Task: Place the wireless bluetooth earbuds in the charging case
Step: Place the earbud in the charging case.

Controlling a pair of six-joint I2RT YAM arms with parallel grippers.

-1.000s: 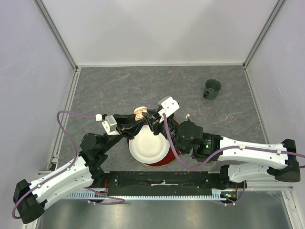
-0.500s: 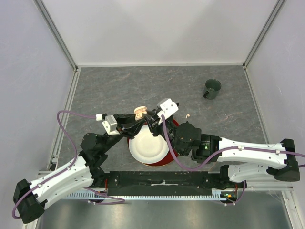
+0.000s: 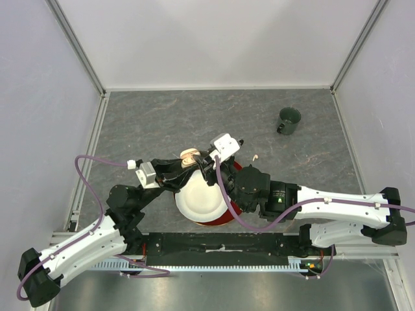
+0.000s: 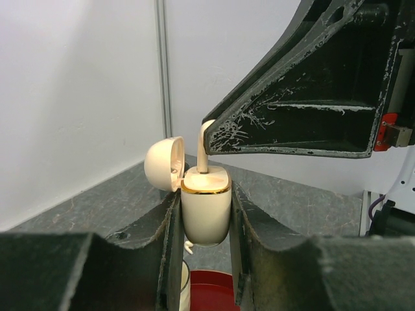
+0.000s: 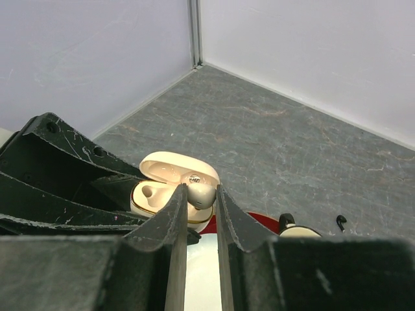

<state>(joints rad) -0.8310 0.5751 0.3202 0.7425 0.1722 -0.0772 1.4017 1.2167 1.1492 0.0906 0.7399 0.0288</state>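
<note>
Cream plastic is filling both my tools: my left gripper (image 4: 204, 217) is clamping the open charging case (image 4: 205, 194), and my right gripper (image 5: 198, 201) is pinching one earbud (image 4: 203, 150), its stem entering a socket. Not seated yet, I judge; another white earbud (image 3: 255, 157) is lying on the table (image 3: 162, 123).

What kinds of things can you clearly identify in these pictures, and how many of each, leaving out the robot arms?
Cream oval charging case with gold rim: 1
Small pale plastic earbuds, one gripped, one lying loose: 2
Dark green cup: 1
Red round dish: 1
White round dish: 1
Total: 6
</note>
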